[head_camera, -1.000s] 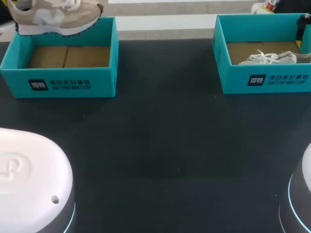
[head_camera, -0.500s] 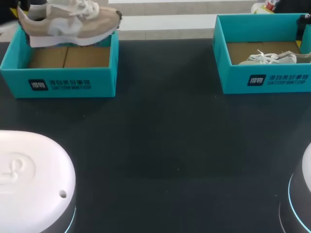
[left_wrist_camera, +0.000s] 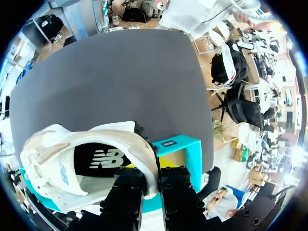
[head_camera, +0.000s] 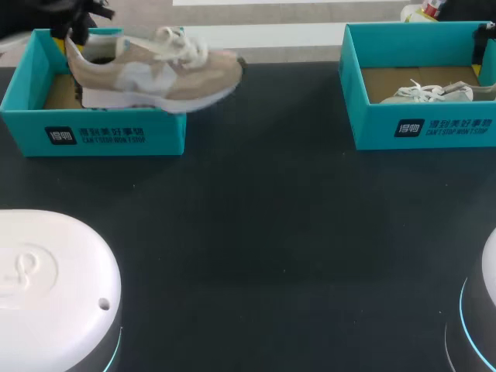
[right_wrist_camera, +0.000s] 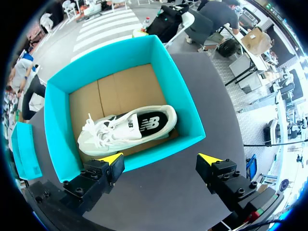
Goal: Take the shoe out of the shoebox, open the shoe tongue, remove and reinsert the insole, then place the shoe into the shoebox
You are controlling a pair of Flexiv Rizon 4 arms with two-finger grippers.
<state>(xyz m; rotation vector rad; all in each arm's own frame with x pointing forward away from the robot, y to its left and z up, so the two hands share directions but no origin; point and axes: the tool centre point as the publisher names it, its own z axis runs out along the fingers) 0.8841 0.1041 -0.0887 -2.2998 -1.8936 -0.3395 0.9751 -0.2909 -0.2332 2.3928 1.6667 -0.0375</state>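
A beige and white sneaker (head_camera: 155,70) hangs in the air over the right front corner of the left teal shoebox (head_camera: 93,132), toe pointing right. My left gripper (head_camera: 76,27) is shut on its heel collar. In the left wrist view the gripper (left_wrist_camera: 150,173) pinches the heel rim of the sneaker (left_wrist_camera: 72,163), with the teal box (left_wrist_camera: 180,144) below it. My right gripper (right_wrist_camera: 161,159) stands open above the near wall of the right teal shoebox (right_wrist_camera: 178,82). A white sneaker (right_wrist_camera: 127,127) lies inside that box sole down, also seen in the head view (head_camera: 430,93).
The right shoebox (head_camera: 418,128) stands at the far right of the dark table (head_camera: 271,232). The white bases of my arms (head_camera: 54,287) (head_camera: 477,310) sit at the two near corners.
My left gripper has carried the beige sneaker to the right, from above the left box's back to over its right front corner. The right gripper and white sneaker have not moved.
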